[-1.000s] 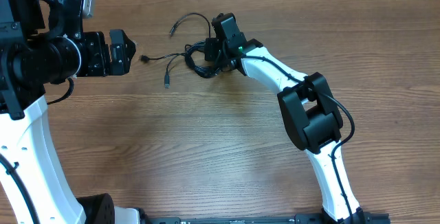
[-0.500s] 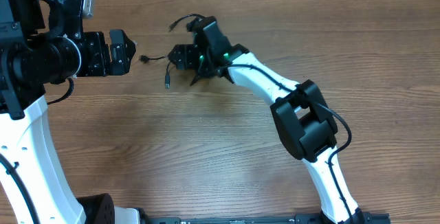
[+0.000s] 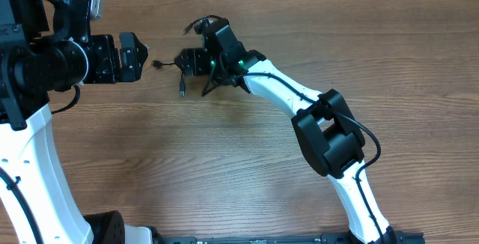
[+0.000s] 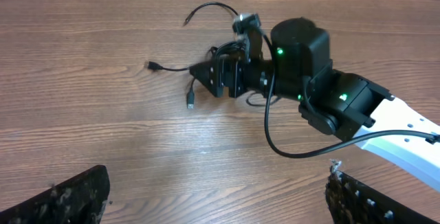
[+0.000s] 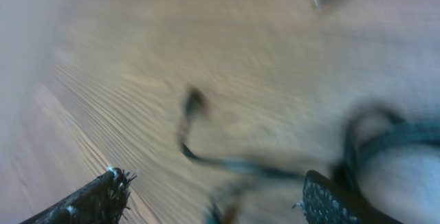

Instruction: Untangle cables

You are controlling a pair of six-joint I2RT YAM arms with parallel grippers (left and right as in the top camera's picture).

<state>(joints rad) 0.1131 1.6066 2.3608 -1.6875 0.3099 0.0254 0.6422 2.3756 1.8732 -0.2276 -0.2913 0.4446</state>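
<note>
The cables (image 3: 169, 63) are thin black cords lying in a loose tangle at the table's far middle, with small plug ends sticking out to the left. My right gripper (image 3: 187, 61) sits right over the tangle, hiding most of it. The right wrist view is blurred, but it shows my right gripper (image 5: 214, 198) open with a cable strand (image 5: 206, 157) running across just beyond the wide-apart fingers. My left gripper (image 3: 144, 55) hovers to the left of the plug ends. In the left wrist view my left gripper (image 4: 220, 207) is open and empty, and the cables (image 4: 172, 67) lie farther off.
Bare wooden tabletop (image 3: 224, 162) surrounds the tangle. The right arm's white links (image 3: 299, 94) stretch from the front right up to the cables. The left arm's base (image 3: 30, 147) takes up the left edge.
My right gripper has swung left across the tangle and its jaws have opened. The cable bundle has stayed in place. The left arm has not moved.
</note>
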